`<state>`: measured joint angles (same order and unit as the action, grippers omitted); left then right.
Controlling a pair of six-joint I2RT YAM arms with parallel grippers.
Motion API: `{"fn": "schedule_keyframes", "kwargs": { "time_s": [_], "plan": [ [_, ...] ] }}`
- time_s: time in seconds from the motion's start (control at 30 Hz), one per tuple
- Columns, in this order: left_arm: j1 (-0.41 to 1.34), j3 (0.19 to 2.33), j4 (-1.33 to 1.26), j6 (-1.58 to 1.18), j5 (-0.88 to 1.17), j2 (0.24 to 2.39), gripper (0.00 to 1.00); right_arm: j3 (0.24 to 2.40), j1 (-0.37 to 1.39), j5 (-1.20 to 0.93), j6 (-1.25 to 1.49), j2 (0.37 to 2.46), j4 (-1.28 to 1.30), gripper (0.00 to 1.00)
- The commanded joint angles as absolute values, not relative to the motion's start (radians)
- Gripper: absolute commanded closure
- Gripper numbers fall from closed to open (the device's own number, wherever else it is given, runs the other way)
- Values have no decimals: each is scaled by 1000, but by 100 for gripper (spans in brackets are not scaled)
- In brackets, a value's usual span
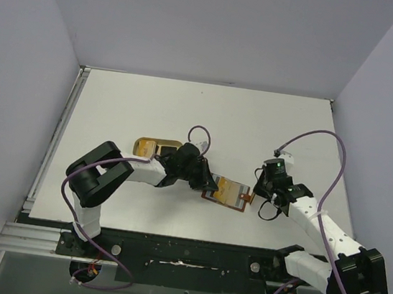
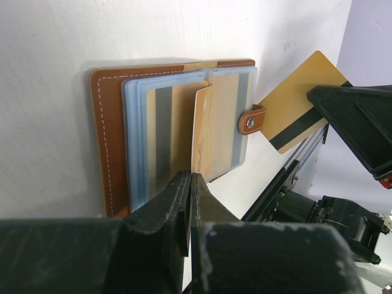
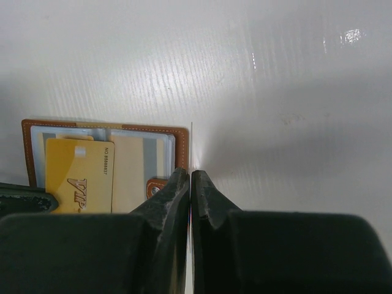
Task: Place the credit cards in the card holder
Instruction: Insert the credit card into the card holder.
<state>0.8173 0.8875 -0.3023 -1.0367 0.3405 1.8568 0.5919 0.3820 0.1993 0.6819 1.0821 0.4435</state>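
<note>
The brown leather card holder [image 1: 228,192] lies open on the table between my two grippers, its clear sleeves [image 2: 144,135] and snap tab [image 2: 252,119] facing up. My left gripper [image 2: 191,177] is shut on a gold credit card [image 2: 202,131] that stands on edge over the sleeves. In the right wrist view this card [image 3: 79,177] shows its printed face above the holder [image 3: 131,162]. My right gripper [image 3: 191,174] is shut on a second gold card with a black stripe [image 2: 297,101], just right of the holder; from its own wrist that card shows only as a thin edge [image 3: 192,144].
A tan round-ended tray [image 1: 154,146] lies behind the left wrist [image 1: 183,163]. White table [image 1: 201,111] stretches to the back and sides, bounded by grey walls. The right arm's cable [image 1: 327,146] loops above its forearm.
</note>
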Motion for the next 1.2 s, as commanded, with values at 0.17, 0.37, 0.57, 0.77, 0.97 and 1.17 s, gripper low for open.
{"fn": "schedule_keyframes", "kwargs": {
  "time_s": [0.17, 0.37, 0.57, 0.77, 0.97, 1.17],
  "plan": [
    [843, 906, -378, -1092, 321, 1887, 100, 546, 406, 193, 713, 1111, 420, 100],
    [843, 908, -377, -1101, 315, 1892, 100, 543, 409, 195, 716, 1111, 420, 100],
    [844, 895, -392, -1102, 301, 1881, 100, 540, 408, 192, 719, 1114, 412, 100],
    [849, 876, -454, -1115, 265, 1893, 100, 533, 410, 187, 729, 1114, 408, 100],
    [870, 900, -458, -1112, 260, 1928, 100, 528, 410, 183, 733, 1110, 404, 100],
    [891, 907, -451, -1117, 256, 1936, 100, 525, 410, 181, 733, 1115, 398, 100]
  ]
}}
